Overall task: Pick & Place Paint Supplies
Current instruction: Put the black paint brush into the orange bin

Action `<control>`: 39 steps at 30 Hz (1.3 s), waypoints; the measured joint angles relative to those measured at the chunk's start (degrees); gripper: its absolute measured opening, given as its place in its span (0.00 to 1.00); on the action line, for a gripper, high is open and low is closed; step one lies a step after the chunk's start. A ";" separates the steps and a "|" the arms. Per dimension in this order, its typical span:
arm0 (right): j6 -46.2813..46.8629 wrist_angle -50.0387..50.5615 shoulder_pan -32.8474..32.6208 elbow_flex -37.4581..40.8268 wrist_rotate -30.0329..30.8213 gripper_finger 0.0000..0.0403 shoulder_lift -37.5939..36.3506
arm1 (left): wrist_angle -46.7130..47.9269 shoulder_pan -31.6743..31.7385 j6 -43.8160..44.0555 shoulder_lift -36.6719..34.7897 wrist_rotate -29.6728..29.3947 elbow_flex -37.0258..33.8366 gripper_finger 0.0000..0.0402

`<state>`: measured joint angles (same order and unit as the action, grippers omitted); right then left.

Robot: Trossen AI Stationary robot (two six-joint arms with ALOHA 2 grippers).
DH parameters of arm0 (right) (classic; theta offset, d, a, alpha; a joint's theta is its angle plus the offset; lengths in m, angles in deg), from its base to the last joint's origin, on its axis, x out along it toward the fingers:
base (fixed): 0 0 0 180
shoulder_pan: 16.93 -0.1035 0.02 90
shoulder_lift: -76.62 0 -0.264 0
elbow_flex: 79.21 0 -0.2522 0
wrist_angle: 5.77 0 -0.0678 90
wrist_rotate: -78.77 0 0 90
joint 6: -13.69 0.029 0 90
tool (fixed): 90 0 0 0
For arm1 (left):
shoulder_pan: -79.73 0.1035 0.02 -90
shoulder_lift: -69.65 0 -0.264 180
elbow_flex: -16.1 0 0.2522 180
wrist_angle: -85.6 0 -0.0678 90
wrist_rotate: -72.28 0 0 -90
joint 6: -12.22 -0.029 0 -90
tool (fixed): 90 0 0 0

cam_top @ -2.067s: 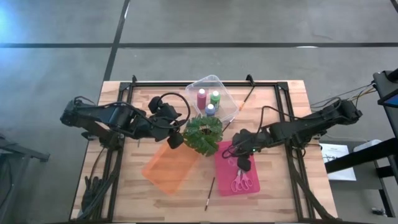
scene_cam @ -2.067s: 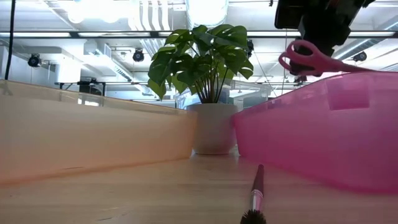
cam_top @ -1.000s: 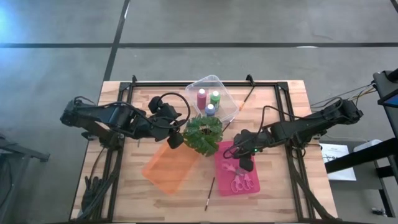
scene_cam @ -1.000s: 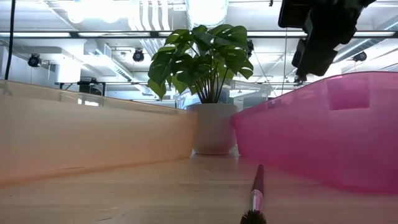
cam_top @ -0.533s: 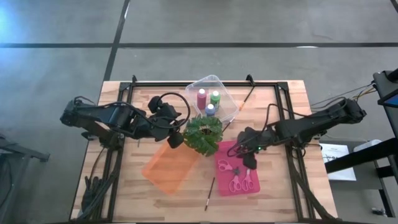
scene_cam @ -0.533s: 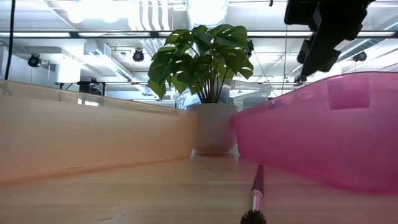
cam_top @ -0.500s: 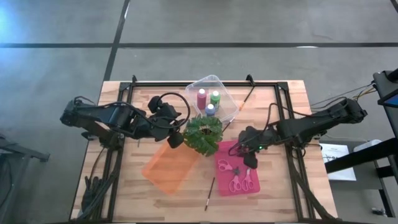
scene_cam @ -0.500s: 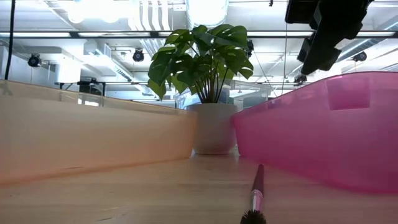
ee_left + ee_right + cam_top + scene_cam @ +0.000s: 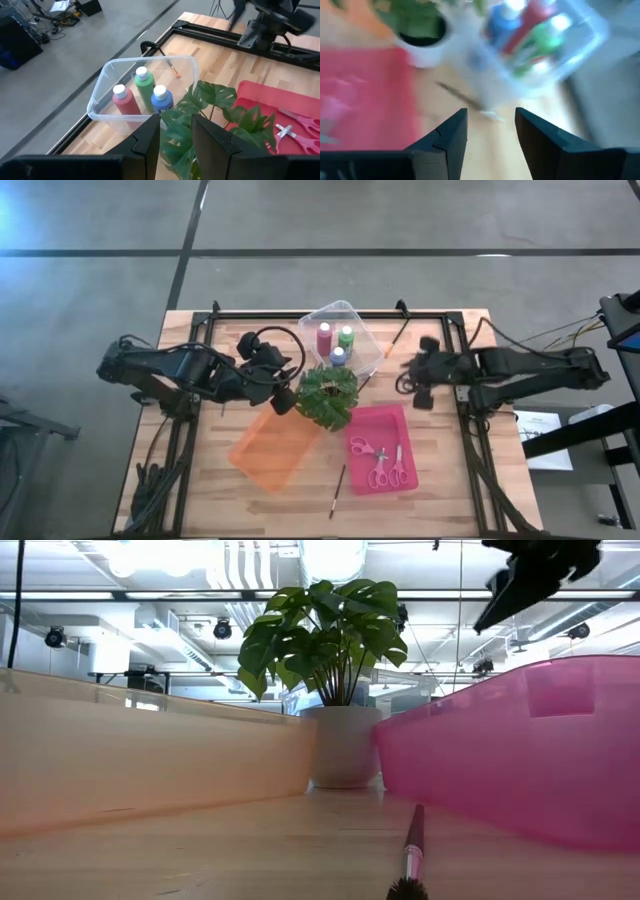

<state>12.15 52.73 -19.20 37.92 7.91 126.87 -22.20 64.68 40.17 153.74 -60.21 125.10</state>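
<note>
Scissors [image 9: 380, 464] being already placed in the pink tray [image 9: 362, 423], the right gripper [image 9: 420, 385], jaws parted and empty, is being carried toward the paintbrush [image 9: 398, 337] lying ahead of them, likely the next pick, while the left gripper [image 9: 283, 402], jaws partly open and empty, is being held beside the plant [image 9: 325, 395].

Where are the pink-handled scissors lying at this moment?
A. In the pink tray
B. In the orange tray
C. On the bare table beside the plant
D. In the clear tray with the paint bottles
A: the high view shows the pink-handled scissors lying inside the pink tray, with no gripper on them.
</note>
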 joint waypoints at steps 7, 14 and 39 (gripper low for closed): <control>-22.72 3.56 15.97 -3.60 -0.82 0.40 2.38 | -0.54 0.00 1.97 0.00 -0.07 0.00 0.29; -23.79 1.28 37.19 -2.79 -17.57 0.40 7.77 | -1.95 0.00 2.35 0.00 -0.40 0.00 0.29; 80.10 -0.71 53.17 -10.40 -34.23 0.40 34.66 | -6.61 0.02 3.99 0.00 -0.40 0.09 0.29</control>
<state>92.25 52.02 33.97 27.52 -26.32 161.53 -28.82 64.70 44.17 153.74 -60.61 125.19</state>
